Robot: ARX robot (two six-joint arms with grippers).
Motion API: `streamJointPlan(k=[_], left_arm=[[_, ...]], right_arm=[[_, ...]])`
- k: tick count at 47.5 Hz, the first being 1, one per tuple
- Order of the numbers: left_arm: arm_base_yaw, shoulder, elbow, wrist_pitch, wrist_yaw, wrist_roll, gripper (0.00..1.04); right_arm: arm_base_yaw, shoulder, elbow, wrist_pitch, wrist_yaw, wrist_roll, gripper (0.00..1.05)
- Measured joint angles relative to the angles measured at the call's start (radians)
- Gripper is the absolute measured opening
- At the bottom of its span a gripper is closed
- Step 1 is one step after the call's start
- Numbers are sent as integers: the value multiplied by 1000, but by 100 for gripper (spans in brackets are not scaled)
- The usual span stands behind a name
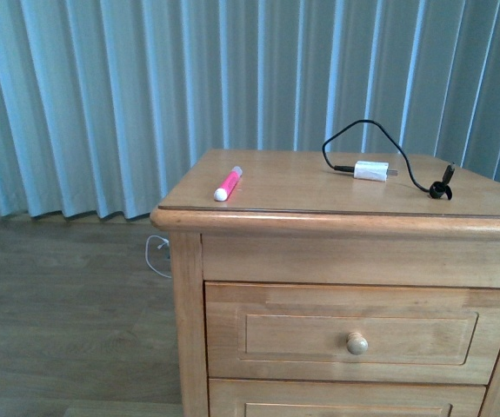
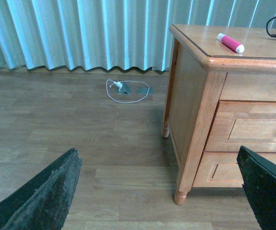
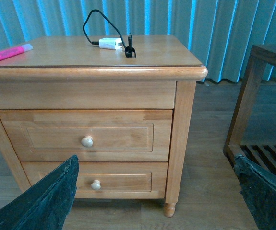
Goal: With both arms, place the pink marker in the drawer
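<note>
The pink marker (image 1: pixel 228 183) lies on the cabinet top near its front left corner, white cap end toward the front; it also shows in the left wrist view (image 2: pixel 230 42) and the right wrist view (image 3: pixel 9 52). The top drawer (image 1: pixel 358 332) is shut, its round pale knob (image 1: pixel 357 343) in the middle; it shows in the right wrist view (image 3: pixel 85 135) too. My left gripper (image 2: pixel 159 189) is open and empty, low over the floor left of the cabinet. My right gripper (image 3: pixel 157 189) is open and empty, in front of the cabinet's lower right corner. Neither arm shows in the front view.
A white charger block (image 1: pixel 371 170) with a black cable (image 1: pixel 358 130) lies on the cabinet top at the back right. A lower drawer (image 3: pixel 92 181) sits beneath the top one. A dark wooden rack (image 3: pixel 265 105) stands right of the cabinet. A white cord (image 2: pixel 126 90) lies on the floor by the curtain.
</note>
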Motion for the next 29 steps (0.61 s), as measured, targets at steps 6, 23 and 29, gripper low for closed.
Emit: streamJointPlan(k=[6,23,29], left_arm=[[0,0,0,0,0,0,99],[0,0,0,0,0,0,99],[0,0,0,0,0,0,99]], right_arm=[[0,0,0,0,0,0,96],[0,0,0,0,0,0,96],[0,0,0,0,0,0,96]])
